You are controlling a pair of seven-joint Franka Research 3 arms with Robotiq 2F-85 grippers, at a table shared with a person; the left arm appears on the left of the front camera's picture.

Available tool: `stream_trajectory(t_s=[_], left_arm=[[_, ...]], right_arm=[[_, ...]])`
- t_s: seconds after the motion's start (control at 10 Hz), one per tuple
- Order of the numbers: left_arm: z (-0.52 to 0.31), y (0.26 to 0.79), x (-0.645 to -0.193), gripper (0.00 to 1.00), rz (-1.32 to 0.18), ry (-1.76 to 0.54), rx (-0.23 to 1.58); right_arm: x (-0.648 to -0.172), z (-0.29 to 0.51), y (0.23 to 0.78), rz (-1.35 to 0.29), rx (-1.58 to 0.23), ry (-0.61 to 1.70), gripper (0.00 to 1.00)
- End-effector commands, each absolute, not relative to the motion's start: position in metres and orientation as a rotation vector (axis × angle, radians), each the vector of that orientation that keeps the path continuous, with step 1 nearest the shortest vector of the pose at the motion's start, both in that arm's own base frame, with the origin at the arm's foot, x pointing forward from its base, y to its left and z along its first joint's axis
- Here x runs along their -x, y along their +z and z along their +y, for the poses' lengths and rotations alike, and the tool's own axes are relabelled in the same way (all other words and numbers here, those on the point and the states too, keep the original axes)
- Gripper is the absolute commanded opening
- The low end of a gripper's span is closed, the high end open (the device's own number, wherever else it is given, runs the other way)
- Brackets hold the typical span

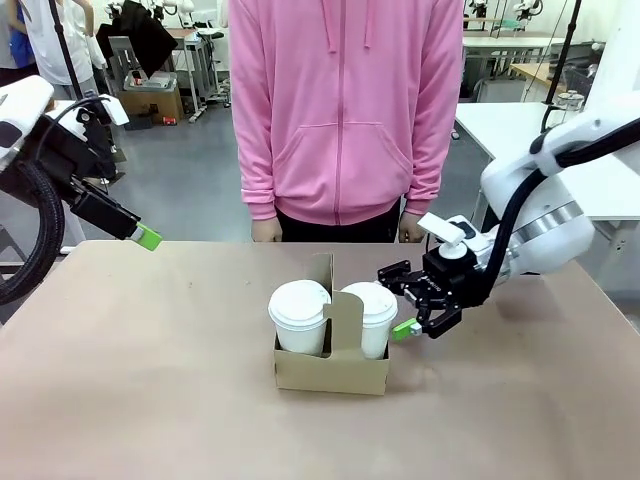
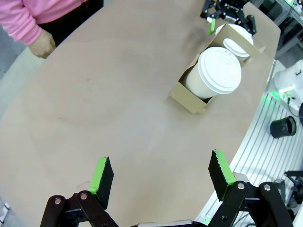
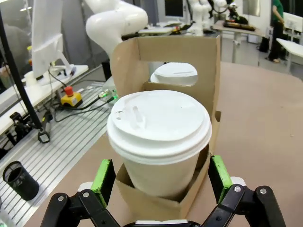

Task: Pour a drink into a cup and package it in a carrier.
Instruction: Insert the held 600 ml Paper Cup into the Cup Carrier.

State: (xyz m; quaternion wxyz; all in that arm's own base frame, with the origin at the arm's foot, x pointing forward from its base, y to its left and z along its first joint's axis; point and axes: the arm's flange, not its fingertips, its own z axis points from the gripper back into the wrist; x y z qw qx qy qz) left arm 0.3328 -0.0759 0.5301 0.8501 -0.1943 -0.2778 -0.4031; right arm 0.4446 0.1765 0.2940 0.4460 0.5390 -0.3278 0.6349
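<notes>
Both lidded cups (image 1: 299, 316) sit in the carrier (image 1: 332, 370) at mid-counter; packaging appears complete. The right gripper (image 1: 410, 306) stands apart beside one cup; the left gripper (image 2: 161, 176) hangs apart, empty.

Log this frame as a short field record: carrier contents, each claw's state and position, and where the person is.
carrier: brown cardboard carrier near the table's middle, upright handle panel between two slots
cups: two lidded white cups, one in the left slot, one in the right slot
right claw: right claw open, beside the right-slot cup, pads pointing toward it, not gripping
left claw: left claw open, raised above the table's left edge, holding nothing
person: pink hoodie, standing at the far side, hands at the table edge
</notes>
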Motion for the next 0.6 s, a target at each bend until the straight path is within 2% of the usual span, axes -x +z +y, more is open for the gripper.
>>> stream_trajectory(t_s=[0.0,0.1,0.3,0.5], left_arm=[[-0.077,0.531,-0.333,1.00,-0.582,-0.839,0.424],[-0.077,0.531,-0.333,1.00,-0.582,-0.839,0.424],[-0.077,0.531,-0.333,1.00,-0.582,-0.839,0.424],[-0.077,0.531,-0.333,1.00,-0.582,-0.839,0.424]], right_arm=[[-0.433,0.143,0.312,-0.816,-1.264,1.542,1.00],[-0.426,0.114,0.328,-0.806,-1.199,1.473,1.00],[-0.412,0.041,0.359,-0.749,-1.080,1.165,1.00],[-0.389,-0.021,0.376,-0.770,-0.942,0.934,1.00]])
